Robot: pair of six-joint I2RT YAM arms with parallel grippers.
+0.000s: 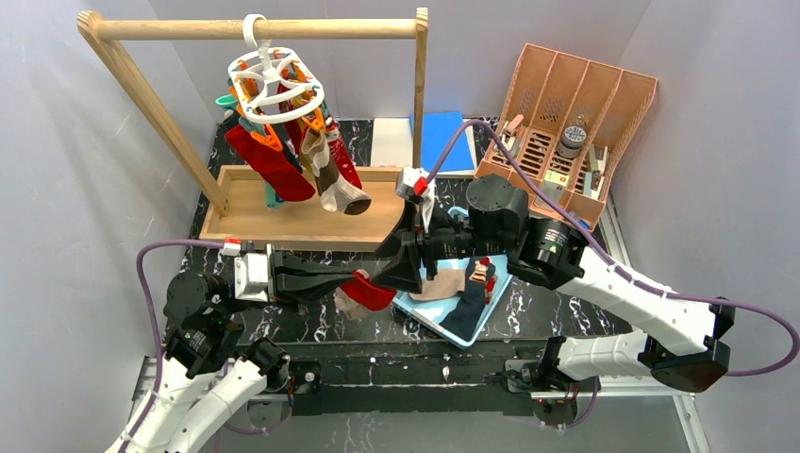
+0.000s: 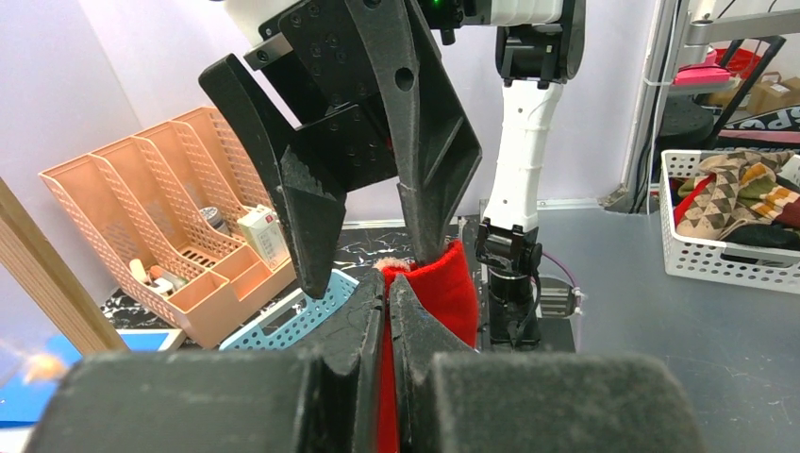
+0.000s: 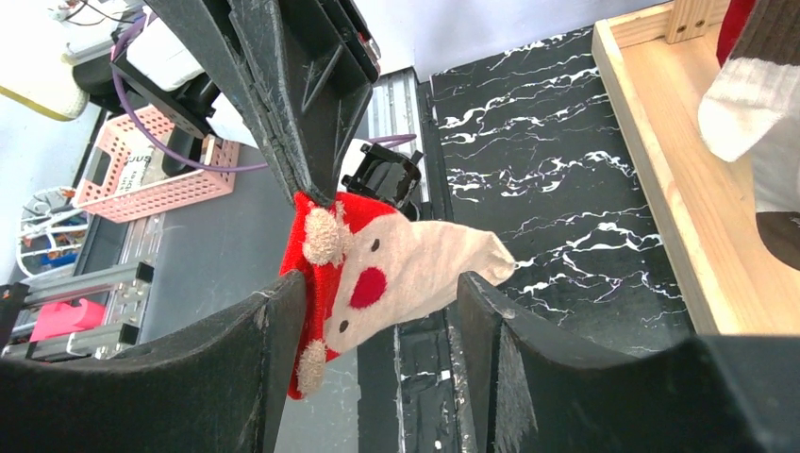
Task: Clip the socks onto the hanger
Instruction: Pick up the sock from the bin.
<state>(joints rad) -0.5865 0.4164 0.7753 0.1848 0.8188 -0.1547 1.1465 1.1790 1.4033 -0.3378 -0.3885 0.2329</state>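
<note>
I am looking down on a black, white-veined bench point(image 1: 311, 328) standing between plain grey walls. At about eleven o'clock from its middle, the white plastic ring-shaped hanger with orange and teal clips point(image 1: 272, 75) is hanging by its hook from the light wooden rail frame point(image 1: 189, 30), so the clips are dangling free where the arms can reach them. Several socks, among them a long red one point(image 1: 269, 160) and a brown-and-beige one point(image 1: 335, 189), are already hanging from it.

Near seven o'clock, the left arm's jaws are gripping a red-and-white Santa-face sock point(image 1: 370, 293), shut tight on it and holding it clear of the bench. The right arm's jaws are standing spread on either side of that sock, not clamped on it. I judge I am lining up a second grip so the cuff can be offered flat to a clip. Whether a right finger is touching the fabric, I cannot tell.

At five o'clock a light blue perforated plastic tray point(image 1: 423, 315) is holding the waiting socks: a navy one point(image 1: 465, 310) with a small red-and-white figure on it and a tan one. At two o'clock a peach slotted plastic desk organiser point(image 1: 575, 85) is holding a dark round jar point(image 1: 571, 140) and small boxes. Off the bench, a white plastic basket point(image 2: 717, 260) is holding argyle socks point(image 2: 726, 184).
</note>
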